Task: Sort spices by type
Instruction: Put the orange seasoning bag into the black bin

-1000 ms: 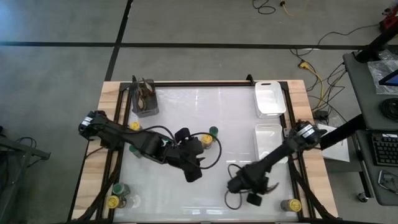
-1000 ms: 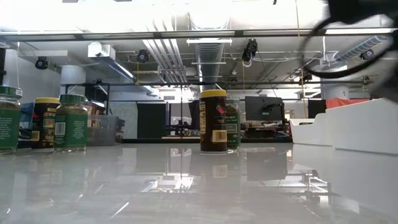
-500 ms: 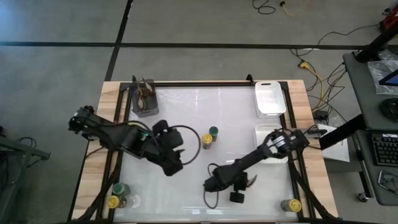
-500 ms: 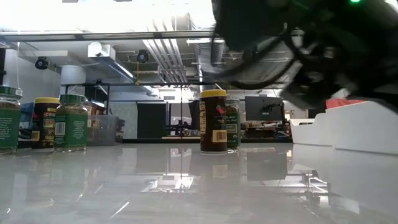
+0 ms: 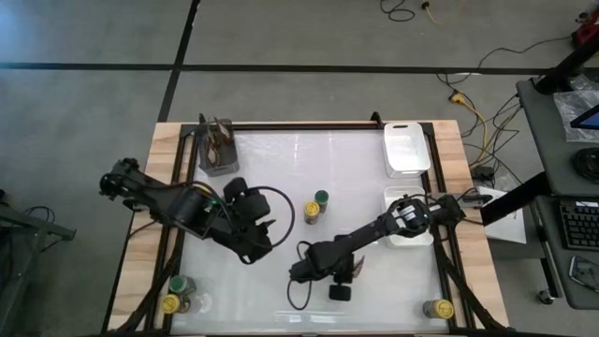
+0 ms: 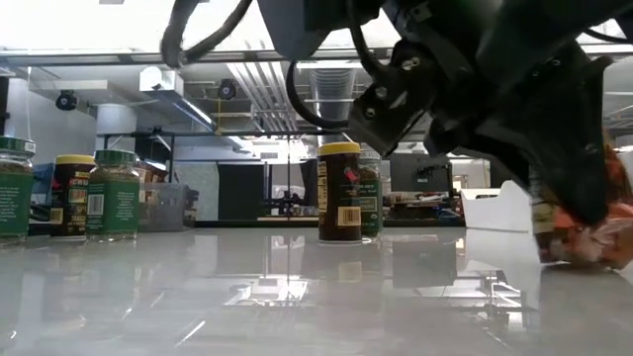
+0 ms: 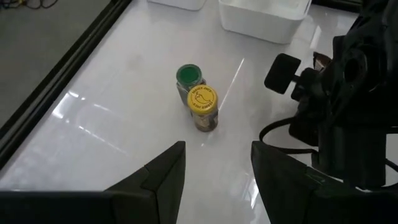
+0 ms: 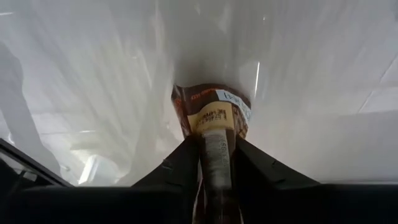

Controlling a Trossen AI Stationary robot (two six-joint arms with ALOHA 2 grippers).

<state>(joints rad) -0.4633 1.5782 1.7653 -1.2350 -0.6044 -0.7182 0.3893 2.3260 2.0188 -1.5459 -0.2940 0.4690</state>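
Near edge of the worktop [image 5: 281, 168], left corner: a green-lidded jar [image 5: 178, 284] and a yellow-lidded jar [image 5: 169, 303] stand close together. Right corner: another yellow-lidded jar [image 5: 442, 308], well apart from the rest.

A little farther in, right of centre, we find the right gripper [image 8: 213, 142] low over the worktop. Its fingers [image 8: 184, 155] are clamped on a brown-labelled soft packet, one finger on each side. In the low view that packet looks reddish and crinkled and sits tilted, close to the surface; we cannot tell whether it touches.

Left of it, the left gripper [image 7: 217, 149] hovers above the worktop. Its fingers stand apart with nothing between them, pointing toward the middle.

In the middle stands a pair: a yellow-lidded centre jar [image 5: 312, 210] and a green-lidded centre jar [image 5: 321, 197], touching or nearly so, both upright.

Along the right side we see a white tray [image 5: 406, 198], partly under the right arm, and beyond it a second white tray [image 5: 406, 148] at the far corner.

In the far left corner is a grey bin of brown packets [image 5: 218, 150].
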